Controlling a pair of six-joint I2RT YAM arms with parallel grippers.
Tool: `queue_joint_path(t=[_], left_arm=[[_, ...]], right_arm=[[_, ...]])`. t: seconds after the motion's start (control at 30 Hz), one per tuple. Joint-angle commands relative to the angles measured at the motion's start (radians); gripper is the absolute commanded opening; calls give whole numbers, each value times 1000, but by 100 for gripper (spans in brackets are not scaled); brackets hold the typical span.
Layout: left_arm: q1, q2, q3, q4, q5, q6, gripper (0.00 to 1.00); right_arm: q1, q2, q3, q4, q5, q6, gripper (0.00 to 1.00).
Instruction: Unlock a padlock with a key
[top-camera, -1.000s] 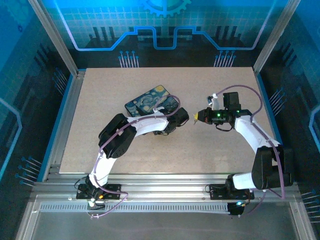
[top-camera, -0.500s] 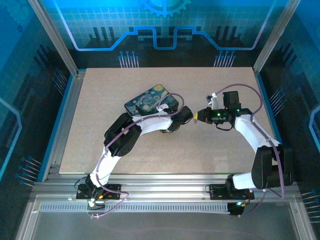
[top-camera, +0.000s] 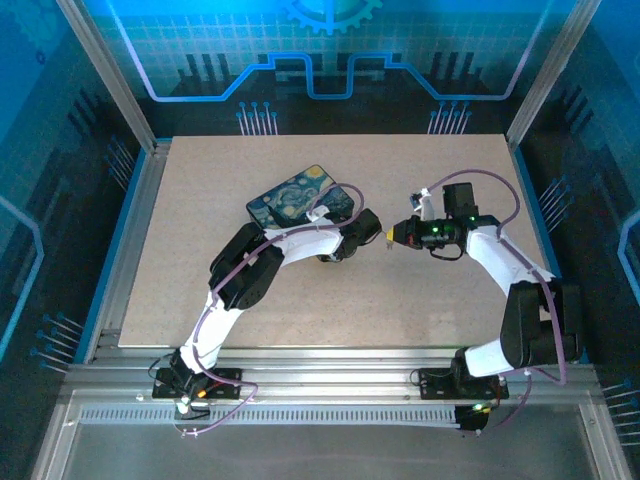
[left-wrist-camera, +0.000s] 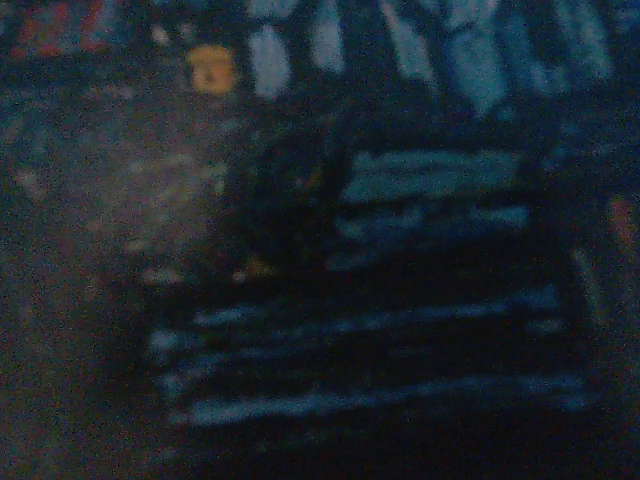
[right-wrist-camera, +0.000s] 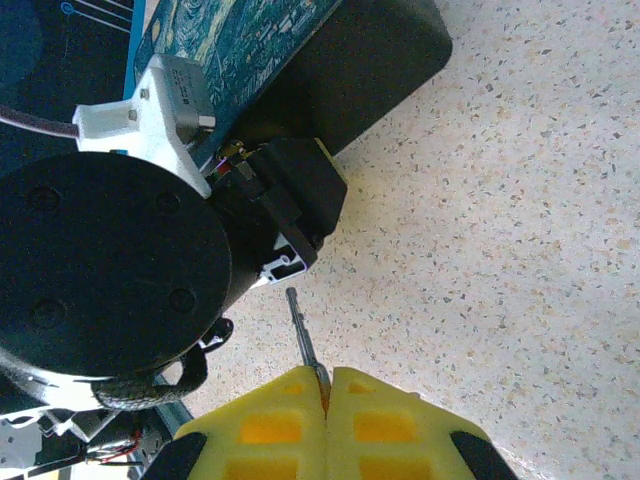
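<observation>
My right gripper (right-wrist-camera: 328, 375) has its yellow fingers (right-wrist-camera: 270, 425) pressed together, shut on the key (right-wrist-camera: 303, 340). The thin dark key sticks out from between them towards the left arm's black wrist and stops a short way from it. From above, the right gripper's tip nearly meets the left arm's wrist at the table's middle. The left wrist view is dark and blurred, so its jaws cannot be read. A small orange-yellow blob (left-wrist-camera: 210, 68) there is too blurred to name. The padlock is hidden.
The black box with a swirling blue-and-yellow lid (top-camera: 300, 195) lies just behind the left arm, close to its wrist (right-wrist-camera: 360, 50). Speckled beige tabletop (top-camera: 430, 310) stretches in front and to the right. Metal frame rails (top-camera: 135, 230) border the table.
The left gripper has moved slightly away from its arm's base. The right gripper has hardly moved and still holds the key.
</observation>
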Motion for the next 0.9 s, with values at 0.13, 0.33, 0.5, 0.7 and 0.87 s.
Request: queue_joint_path(t=[0.13, 0.33, 0.5, 0.7, 0.87], left_arm=[[15, -4, -19, -9, -54, 27, 25], [19, -69, -78, 29, -39, 124, 3], [29, -168, -113, 20, 101, 219, 0], [70, -300, -139, -67, 328, 295, 0], [81, -384, -80, -244, 449, 374, 0]], right_arm=[[-5, 2, 35, -7, -23, -18, 0], [17, -6, 33, -13, -3, -23, 0], [54, -23, 24, -18, 28, -30, 0], [63, -61, -34, 27, 42, -2, 0], [63, -102, -55, 22, 45, -6, 0]])
